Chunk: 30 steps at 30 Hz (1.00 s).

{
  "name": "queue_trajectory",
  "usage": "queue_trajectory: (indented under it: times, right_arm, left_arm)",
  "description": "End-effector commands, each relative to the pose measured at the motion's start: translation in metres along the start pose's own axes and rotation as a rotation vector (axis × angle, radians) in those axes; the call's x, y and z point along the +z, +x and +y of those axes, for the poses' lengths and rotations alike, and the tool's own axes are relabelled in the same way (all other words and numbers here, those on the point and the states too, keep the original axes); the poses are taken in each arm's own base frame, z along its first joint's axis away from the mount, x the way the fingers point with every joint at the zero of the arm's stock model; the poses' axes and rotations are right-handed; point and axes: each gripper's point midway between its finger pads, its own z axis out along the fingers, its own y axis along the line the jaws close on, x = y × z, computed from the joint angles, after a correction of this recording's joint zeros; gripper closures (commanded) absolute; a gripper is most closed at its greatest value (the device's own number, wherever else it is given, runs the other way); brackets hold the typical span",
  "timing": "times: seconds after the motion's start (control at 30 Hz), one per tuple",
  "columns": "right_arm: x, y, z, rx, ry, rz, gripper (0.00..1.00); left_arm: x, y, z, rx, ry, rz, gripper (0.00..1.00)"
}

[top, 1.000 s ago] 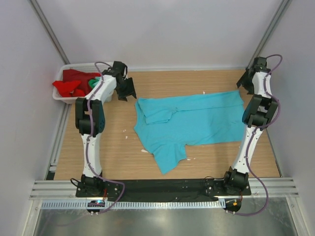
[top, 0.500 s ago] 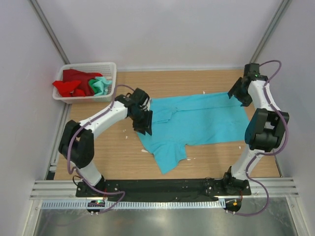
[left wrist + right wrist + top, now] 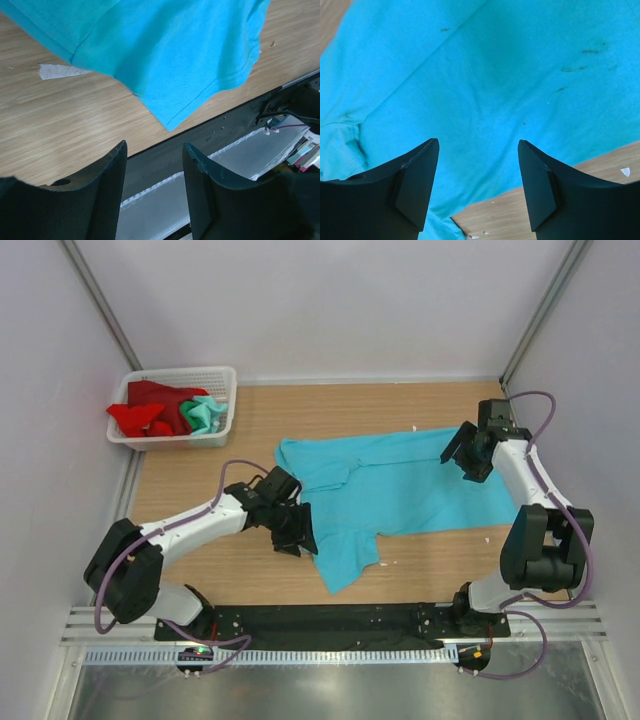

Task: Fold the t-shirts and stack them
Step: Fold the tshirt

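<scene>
Top view: turquoise t-shirt (image 3: 400, 490) lies spread on worktop (image 3: 200, 570). Left gripper (image 3: 297, 537) sits beside its near sleeve (image 3: 345, 560), and right gripper (image 3: 466, 454) hangs over the hem end.
Left wrist: fingers (image 3: 105, 190) spread, empty; advise taking the sleeve edge squarely.
Right wrist: fingers (image 3: 415, 185) spread above cloth; advise pinching at the corner.

My top camera looks down from high behind me over the whole table (image 3: 200, 450). My wrist cameras sit close: left faces the near edge, right looks down. All share the turquoise t-shirt (image 3: 400, 490).
</scene>
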Motion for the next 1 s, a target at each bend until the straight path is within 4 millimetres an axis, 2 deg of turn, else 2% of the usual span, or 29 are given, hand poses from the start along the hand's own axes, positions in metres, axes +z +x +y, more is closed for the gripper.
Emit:
queue_trajectory:
  times: [0.0,0.17,0.3,0.47,0.67,0.8,0.97]
  right_arm:
    - [-0.02,-0.02,0.018,0.016,-0.094,-0.105,0.3]
    - [-0.03,-0.019,0.014,0.019,-0.094,-0.136,0.3]
    - [-0.025,-0.009,0.006,0.036,-0.074,-0.12,0.3]
    - [-0.005,0.012,-0.024,0.108,-0.001,-0.074,0.28]
    - [-0.006,0.004,-0.045,0.141,0.053,-0.101,0.28]
    - [-0.004,-0.003,-0.071,0.2,0.115,-0.118,0.28]
    - [0.006,0.003,-0.094,0.273,0.153,-0.095,0.28]
  left_arm:
    - [0.008,-0.011,-0.01,-0.07,0.065,-0.08,0.51]
    - [0.02,-0.017,-0.008,-0.155,0.095,-0.134,0.52]
    - [0.029,-0.026,-0.004,-0.143,0.07,-0.165,0.51]
    - [0.036,-0.029,-0.002,-0.139,0.068,-0.174,0.51]
    - [0.044,-0.021,-0.001,-0.163,0.065,-0.114,0.52]
    - [0.048,-0.019,-0.003,-0.17,0.064,-0.079,0.53]
    - [0.05,-0.019,-0.003,-0.179,0.052,-0.069,0.53]
